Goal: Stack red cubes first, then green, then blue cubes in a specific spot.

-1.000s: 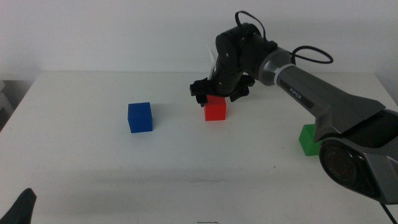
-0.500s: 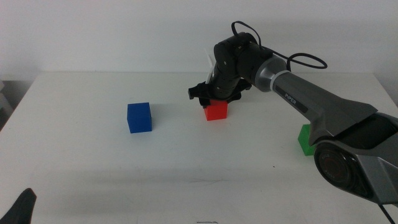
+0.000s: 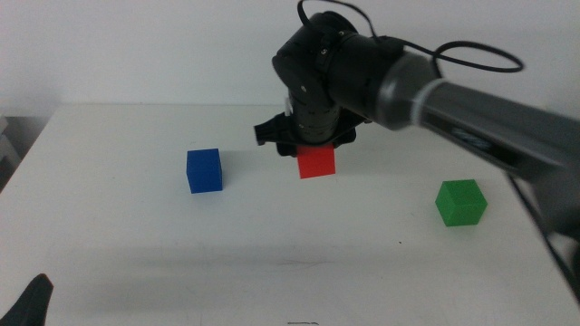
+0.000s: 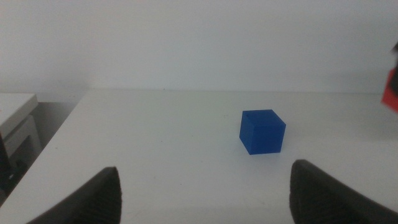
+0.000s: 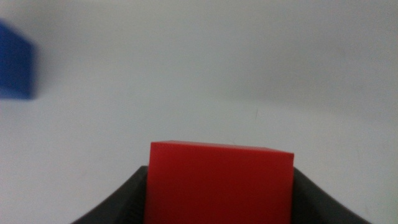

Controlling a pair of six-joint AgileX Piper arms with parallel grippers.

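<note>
The right gripper [image 3: 311,145] has its two dark jaws closed against opposite sides of the red cube [image 3: 316,162], which hangs just below the wrist. In the right wrist view the red cube [image 5: 219,180] fills the gap between the jaws, its top face flat and level, its colour a bright, even, matte red with no marks. Its underside is well clear of the white table [image 3: 136,235].

The blue cube [image 3: 204,170] stands on the table to the left of the right gripper, well apart from it; it is a deep, plain blue with sharp edges and rests flat. The green cube [image 3: 461,202] lies on the table to the gripper's right and nearer the camera, also well apart, turned so a flat side faces forward.

The left gripper [image 4: 205,190] waits well above the near left edge of the table, its jaws spread wide with nothing between them. The blue cube [image 4: 262,131] sits ahead of it, beyond the jaw tips.
</note>
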